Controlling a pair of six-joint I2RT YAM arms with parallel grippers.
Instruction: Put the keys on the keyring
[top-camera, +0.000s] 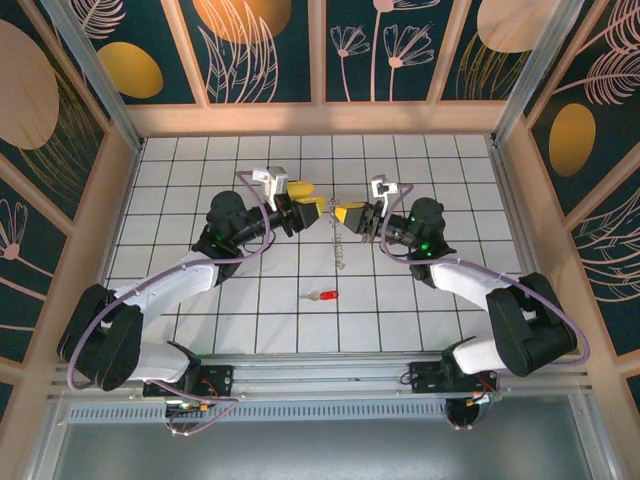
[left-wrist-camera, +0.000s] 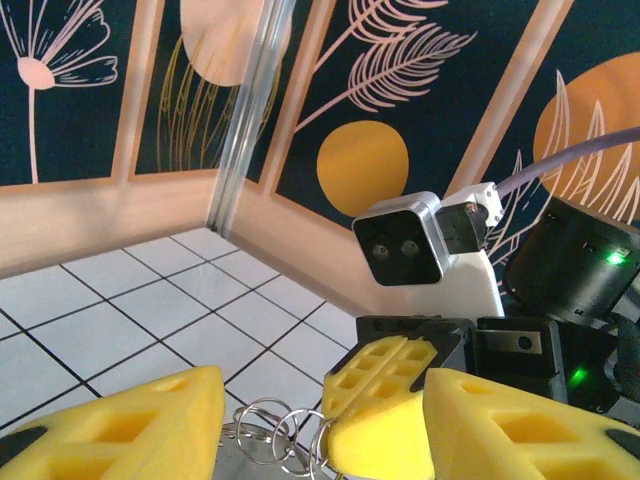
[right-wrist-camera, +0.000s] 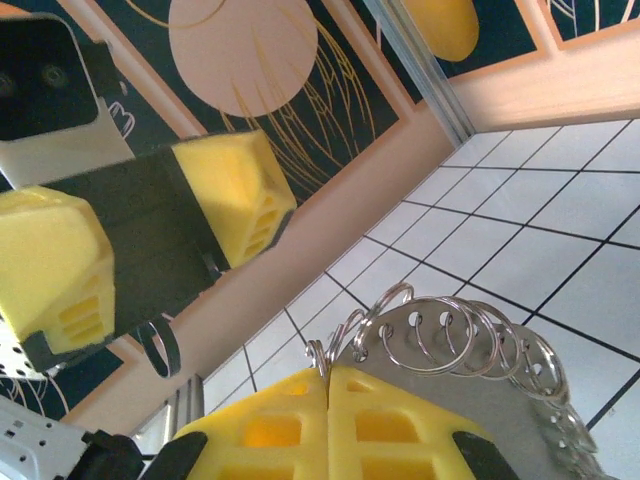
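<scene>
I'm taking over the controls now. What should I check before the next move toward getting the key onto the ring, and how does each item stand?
1. Right tool shut on the ring: ok.
2. Left tool open: ok.
3. Left tool not touching the ring: cannot tell.
4. Key lying free on the table, nothing on top of it: ok.
5. Key threaded on the ring: not ok, not yet done.
6. Ring's open end found: cannot tell.
</scene>
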